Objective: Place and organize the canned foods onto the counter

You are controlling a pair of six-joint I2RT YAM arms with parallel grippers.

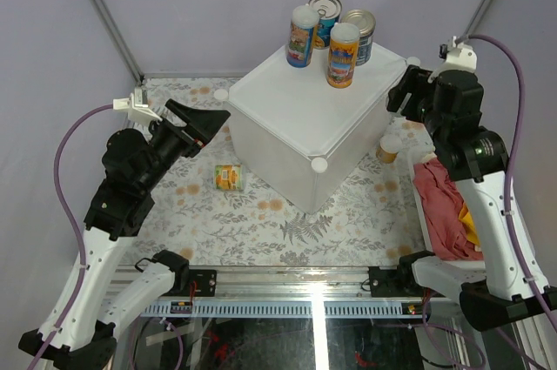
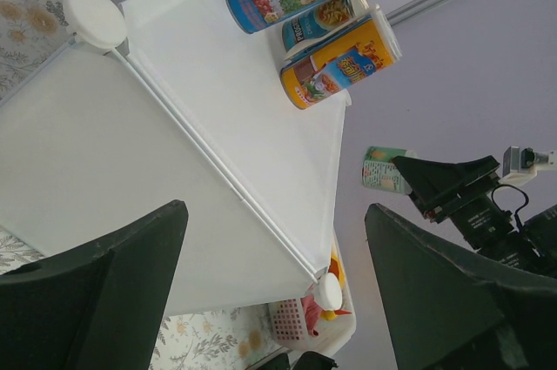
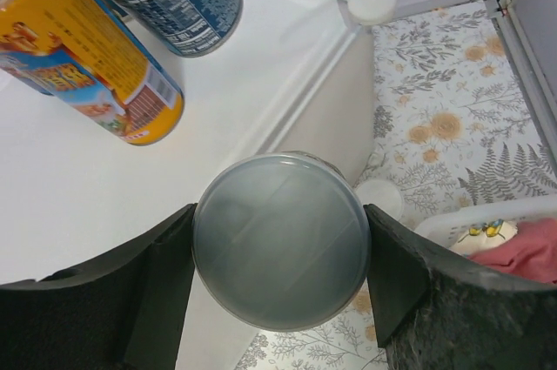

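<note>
Tins (image 1: 342, 55), four picture-labelled, are standing on the white plastic cube counter (image 1: 296, 122), right gripper (image 3: 278, 213) is clamping a grey-lidded tin (image 3: 278, 257) beside it, left gripper (image 2: 276, 213) is hovering wide open and empty, yellow tin (image 1: 229, 177) and white-lidded tin (image 1: 389, 148) are waiting on the floral mat (image 1: 218, 222).

White counter (image 1: 296, 117), grey-lidded can (image 3: 278, 239), floral tablecloth (image 1: 244, 222)

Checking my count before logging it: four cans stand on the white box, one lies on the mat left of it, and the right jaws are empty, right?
No: the right jaws are shut on a can, as the right wrist view shows. Four cans stand on the white box and another can lies on the mat left of it.
</note>
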